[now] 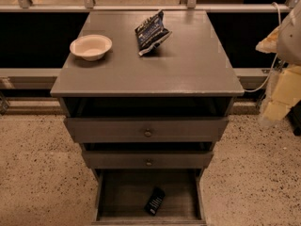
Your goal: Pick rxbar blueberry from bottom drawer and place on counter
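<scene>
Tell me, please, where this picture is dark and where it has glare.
Camera view: the bottom drawer lies in shade, so the dark rxbar blueberry hardly stands out on its floor; the counter has a soft sheen near its front edge; the gripper hangs pale at the right edge, beside the counter.

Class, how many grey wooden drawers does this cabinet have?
3: one round-knobbed grey drawer under the counter, a second knobbed drawer below, the deep bottom drawer open. The pale end effector is at right edge.
</scene>
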Robot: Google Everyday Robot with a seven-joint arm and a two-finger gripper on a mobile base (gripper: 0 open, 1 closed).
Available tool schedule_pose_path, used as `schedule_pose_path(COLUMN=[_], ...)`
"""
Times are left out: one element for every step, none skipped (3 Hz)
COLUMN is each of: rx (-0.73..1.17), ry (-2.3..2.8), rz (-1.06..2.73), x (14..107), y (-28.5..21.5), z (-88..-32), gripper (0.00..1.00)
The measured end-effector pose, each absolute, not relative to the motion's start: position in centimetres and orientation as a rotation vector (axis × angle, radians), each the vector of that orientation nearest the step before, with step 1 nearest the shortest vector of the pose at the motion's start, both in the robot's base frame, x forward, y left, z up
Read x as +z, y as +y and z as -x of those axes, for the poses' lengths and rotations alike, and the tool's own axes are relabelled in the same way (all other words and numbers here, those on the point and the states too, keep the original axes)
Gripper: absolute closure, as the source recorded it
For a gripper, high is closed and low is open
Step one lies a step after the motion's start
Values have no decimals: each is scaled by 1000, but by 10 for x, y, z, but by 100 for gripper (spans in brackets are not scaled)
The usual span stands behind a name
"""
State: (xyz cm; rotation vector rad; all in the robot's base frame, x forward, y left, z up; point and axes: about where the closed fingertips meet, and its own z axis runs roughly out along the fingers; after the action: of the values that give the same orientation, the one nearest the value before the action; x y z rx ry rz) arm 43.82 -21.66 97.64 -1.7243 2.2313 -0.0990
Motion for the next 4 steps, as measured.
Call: schedule_pose_path(rx=[-99, -78, -32, -50], ry=[2231, 2122, 1927, 1902], rz=[1724, 1828, 1982, 1958], x=[976, 954, 903, 906], y=[-217, -175, -107, -102], z=[-438, -465, -498, -505], gripper=[0, 0, 0, 0])
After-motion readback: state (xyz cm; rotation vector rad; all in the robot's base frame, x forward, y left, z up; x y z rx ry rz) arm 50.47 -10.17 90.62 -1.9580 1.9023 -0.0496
